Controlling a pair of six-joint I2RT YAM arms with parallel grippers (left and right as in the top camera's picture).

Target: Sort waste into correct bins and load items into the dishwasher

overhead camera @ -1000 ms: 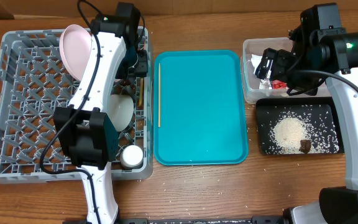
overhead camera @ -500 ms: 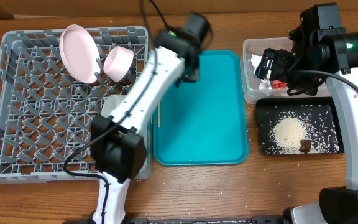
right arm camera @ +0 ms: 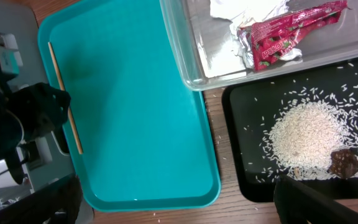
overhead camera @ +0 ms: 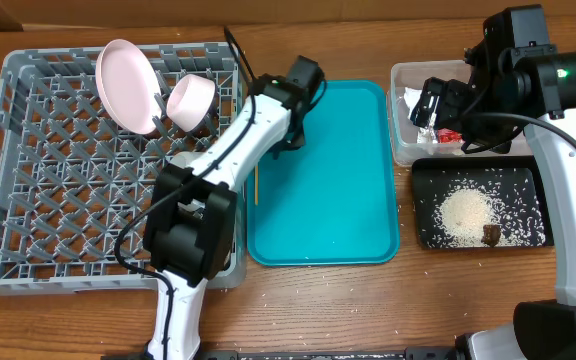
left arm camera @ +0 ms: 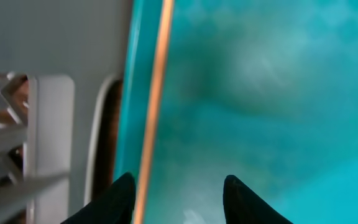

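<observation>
In the overhead view, the left gripper point(overhead camera: 293, 135) hangs over the upper left corner of the teal tray point(overhead camera: 338, 200). The chopstick point(overhead camera: 255, 188) lies along that tray's left edge. A plate point(overhead camera: 126, 85) and bowl point(overhead camera: 190, 100) stand in the grey rack point(overhead camera: 28, 200). The right gripper point(overhead camera: 433, 105) hovers over the clear tub point(overhead camera: 400, 150).

In the left wrist view, the fingers point(left arm camera: 124, 199) are apart, and the chopstick point(left arm camera: 157, 93) runs just beside the left-hand tip.

In the right wrist view, the dark fingers point(right arm camera: 316, 199) sit apart in the lower corners, empty. The napkin point(right arm camera: 247, 9) and red wrapper point(right arm camera: 284, 31) lie in the tub. The rice point(right arm camera: 306, 134) and brown lump point(right arm camera: 344, 162) lie in the black tray point(right arm camera: 241, 112) on the counter point(right arm camera: 229, 208).

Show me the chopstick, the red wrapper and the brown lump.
chopstick point(right arm camera: 65, 98), right wrist view, middle of the stick.
red wrapper point(right arm camera: 275, 40), right wrist view, its centre.
brown lump point(right arm camera: 344, 163), right wrist view, its top.
</observation>
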